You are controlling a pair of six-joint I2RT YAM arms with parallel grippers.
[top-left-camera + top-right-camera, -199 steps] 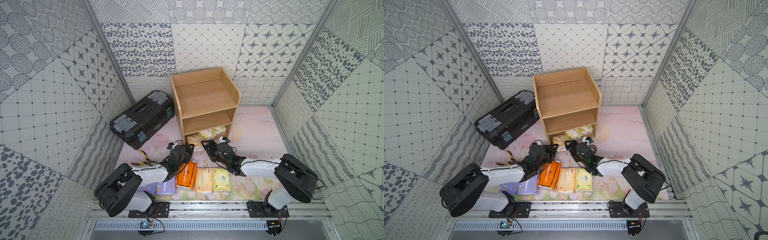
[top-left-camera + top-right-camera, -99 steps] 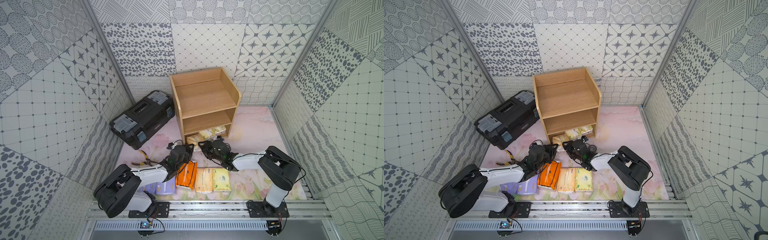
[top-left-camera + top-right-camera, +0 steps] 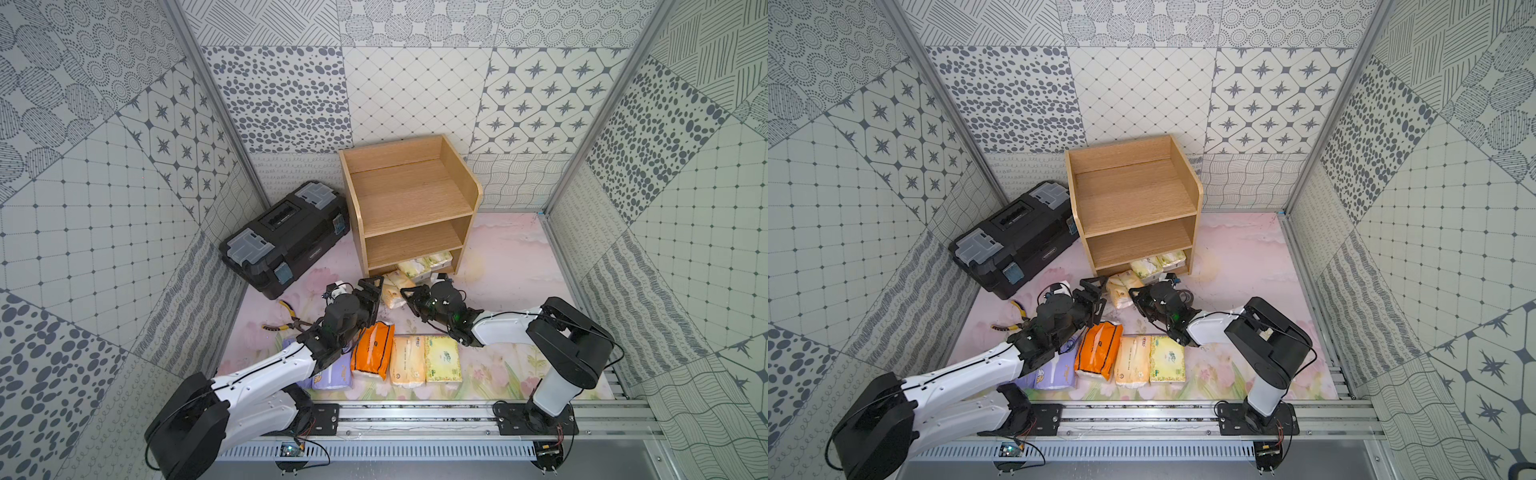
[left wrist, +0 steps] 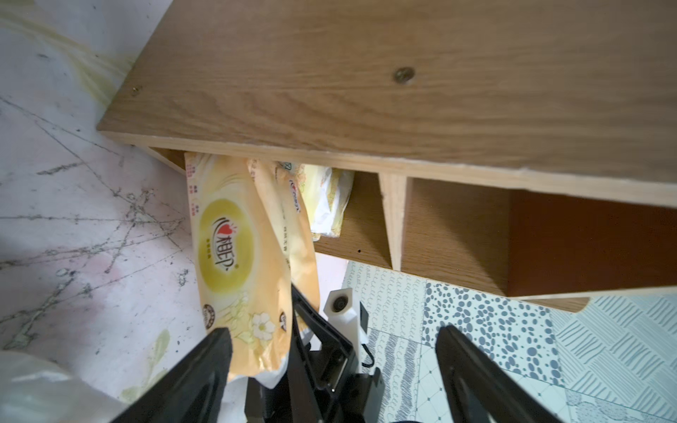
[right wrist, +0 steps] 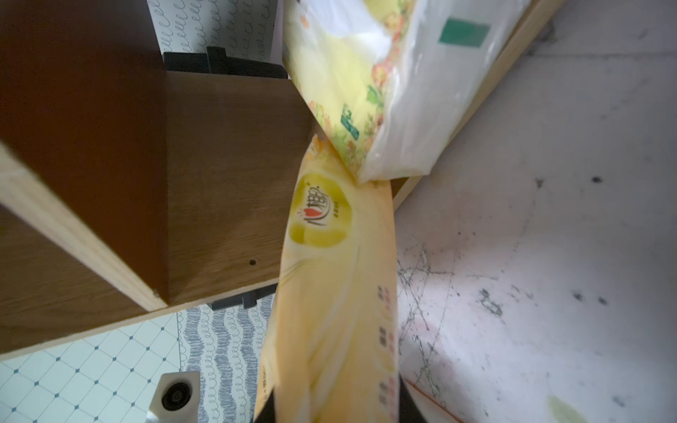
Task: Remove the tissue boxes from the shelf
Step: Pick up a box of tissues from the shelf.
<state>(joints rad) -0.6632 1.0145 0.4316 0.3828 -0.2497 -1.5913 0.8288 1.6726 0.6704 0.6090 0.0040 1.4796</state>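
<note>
The wooden shelf [image 3: 409, 216] [image 3: 1133, 208] keeps two yellow-green tissue boxes [image 3: 424, 264] [image 5: 366, 73] on its lowest tier. A cream tissue box [image 3: 392, 291] [image 3: 1120, 291] [image 4: 234, 256] [image 5: 337, 293] sticks out of that tier onto the floor. My right gripper [image 3: 409, 297] [image 5: 335, 403] is shut on its near end. My left gripper [image 3: 374, 291] [image 4: 333, 333] stands open wide around that same end, one finger beside the pack. Lavender [image 3: 332, 372], orange [image 3: 374, 349], cream [image 3: 408, 359] and yellow-green [image 3: 442, 359] packs lie in a row on the floor.
A black toolbox [image 3: 286, 237] sits to the left of the shelf. Yellow-handled pliers [image 3: 291, 318] lie on the floor by the left arm. Patterned walls close in on three sides, with the arms' rail [image 3: 415, 415] along the front.
My left gripper has opened. My right gripper reached in to the cream pack by the shelf front and closed on it.
</note>
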